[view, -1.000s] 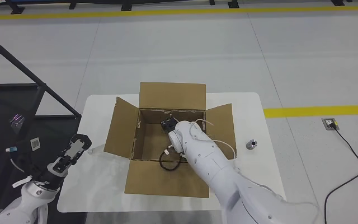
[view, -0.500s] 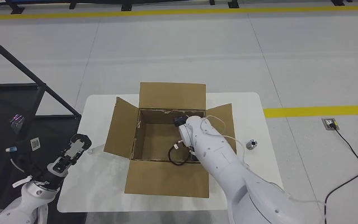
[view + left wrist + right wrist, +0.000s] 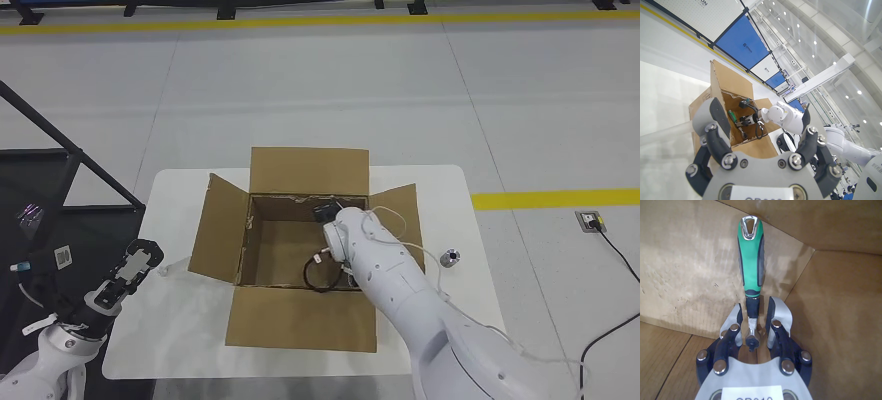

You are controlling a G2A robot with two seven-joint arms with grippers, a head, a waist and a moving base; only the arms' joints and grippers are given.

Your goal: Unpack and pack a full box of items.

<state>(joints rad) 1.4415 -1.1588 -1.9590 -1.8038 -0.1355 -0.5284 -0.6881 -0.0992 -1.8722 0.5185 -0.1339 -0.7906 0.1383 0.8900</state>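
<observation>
An open cardboard box (image 3: 308, 172) stands in the middle of the white table (image 3: 440, 190). My right arm (image 3: 352, 245) reaches down into its right side. Inside, a ratchet wrench with a green handle (image 3: 751, 260) lies along the box floor, handle pointing toward the box wall (image 3: 687, 256). My right gripper (image 3: 755, 307) is open and straddles the wrench's metal shaft, with small gaps on both sides. The left wrist view shows the same wrench (image 3: 732, 116) under that gripper (image 3: 743, 123). My left gripper (image 3: 135, 262) is open and empty, held off the table's left edge.
A small metal cylinder (image 3: 450, 258) sits on the table right of the box. A black cable loop (image 3: 318, 276) hangs from the right arm inside the box. The box's flaps (image 3: 215, 228) are folded outward on every side.
The right arm swung from the box's middle toward its right side a second ago and has since barely shifted. The left arm has not moved.
</observation>
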